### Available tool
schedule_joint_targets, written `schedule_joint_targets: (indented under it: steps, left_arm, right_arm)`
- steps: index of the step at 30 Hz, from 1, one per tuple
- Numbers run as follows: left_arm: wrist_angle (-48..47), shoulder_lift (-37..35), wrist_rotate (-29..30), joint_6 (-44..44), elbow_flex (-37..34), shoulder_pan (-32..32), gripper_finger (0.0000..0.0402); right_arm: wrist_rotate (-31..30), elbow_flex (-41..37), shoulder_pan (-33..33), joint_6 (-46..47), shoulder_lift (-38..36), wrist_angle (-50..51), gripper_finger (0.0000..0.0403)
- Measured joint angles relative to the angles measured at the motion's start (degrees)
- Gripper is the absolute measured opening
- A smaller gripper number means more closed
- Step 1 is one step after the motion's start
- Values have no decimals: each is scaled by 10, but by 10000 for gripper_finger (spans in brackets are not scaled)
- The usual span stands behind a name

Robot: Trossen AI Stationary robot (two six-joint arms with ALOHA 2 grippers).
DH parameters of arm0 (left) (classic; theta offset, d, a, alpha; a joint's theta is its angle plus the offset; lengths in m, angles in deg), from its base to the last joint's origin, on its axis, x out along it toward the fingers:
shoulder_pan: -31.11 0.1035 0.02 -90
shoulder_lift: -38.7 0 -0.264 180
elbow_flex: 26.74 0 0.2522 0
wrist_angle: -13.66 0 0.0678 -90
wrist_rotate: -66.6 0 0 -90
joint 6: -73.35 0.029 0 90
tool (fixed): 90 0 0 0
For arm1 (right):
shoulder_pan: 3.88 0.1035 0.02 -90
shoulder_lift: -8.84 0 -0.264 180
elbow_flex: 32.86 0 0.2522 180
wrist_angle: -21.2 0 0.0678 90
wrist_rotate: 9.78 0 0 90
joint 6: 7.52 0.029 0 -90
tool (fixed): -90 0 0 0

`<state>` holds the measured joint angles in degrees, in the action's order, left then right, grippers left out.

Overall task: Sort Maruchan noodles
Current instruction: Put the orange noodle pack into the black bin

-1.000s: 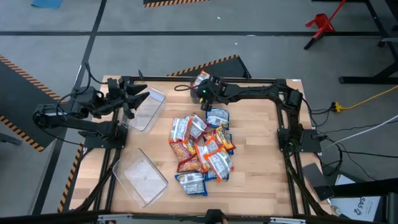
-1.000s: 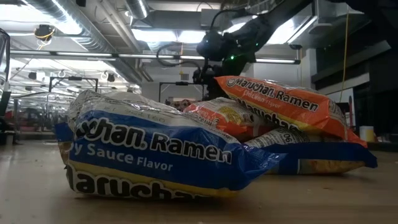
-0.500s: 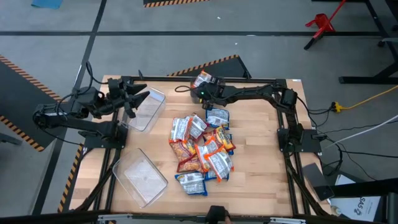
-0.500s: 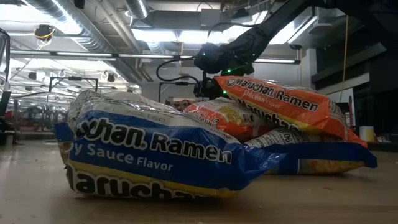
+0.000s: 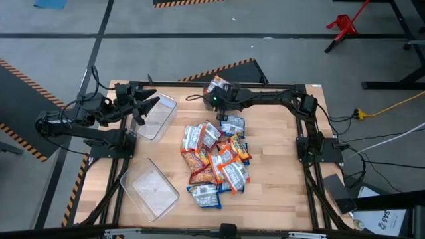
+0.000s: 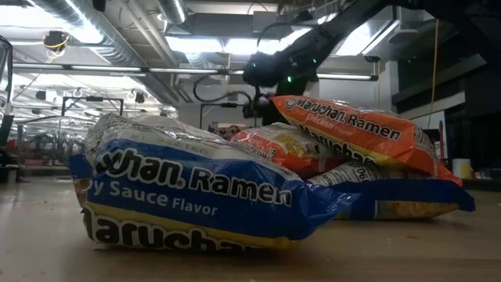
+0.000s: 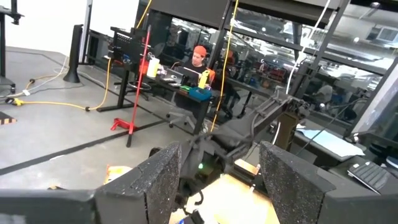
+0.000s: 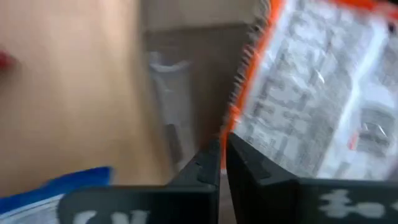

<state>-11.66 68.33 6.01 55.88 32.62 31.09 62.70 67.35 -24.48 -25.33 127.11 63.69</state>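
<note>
Right gripper (image 8: 222, 163) is pinched tight on the edge of an orange Maruchan packet (image 5: 214, 85), up at 12 o'clock of the pile (image 5: 216, 159). I'd lift slowly so that thin grip doesn't slip. Left gripper (image 7: 217, 180) waits wide open over the clear bin (image 5: 157, 118).

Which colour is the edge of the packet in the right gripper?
Orange, on the packet; right wrist view shows it best.

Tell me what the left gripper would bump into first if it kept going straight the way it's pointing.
Probably the right arm, across from the open left gripper; it would pass well above the clear bin, since it points level from high up.
</note>
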Motion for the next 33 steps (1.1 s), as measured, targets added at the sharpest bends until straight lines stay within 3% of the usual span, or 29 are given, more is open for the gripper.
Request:
schedule_joint_targets:
  steps: [2, 5, 10, 16, 33]
  left_arm:
    - [0, 0, 0, 0, 0, 0, 212]
    - [0, 0, 0, 0, 0, 0, 212]
    - [0, 0, 0, 0, 0, 0, 212]
    - [0, 0, 0, 0, 0, 0, 212]
    - [0, 0, 17, 16, 0, 0, 212]
  right_arm:
    - [20, 39, 0, 12, 0, 32, 2]
    - [-10, 93, -7, 31, -2, 37, 8]
    - [-8, 134, -62, 95, -2, 37, 3]
    - [36, 120, -104, 142, -2, 40, 2]
    - [41, 25, -106, 137, -1, -36, 1]
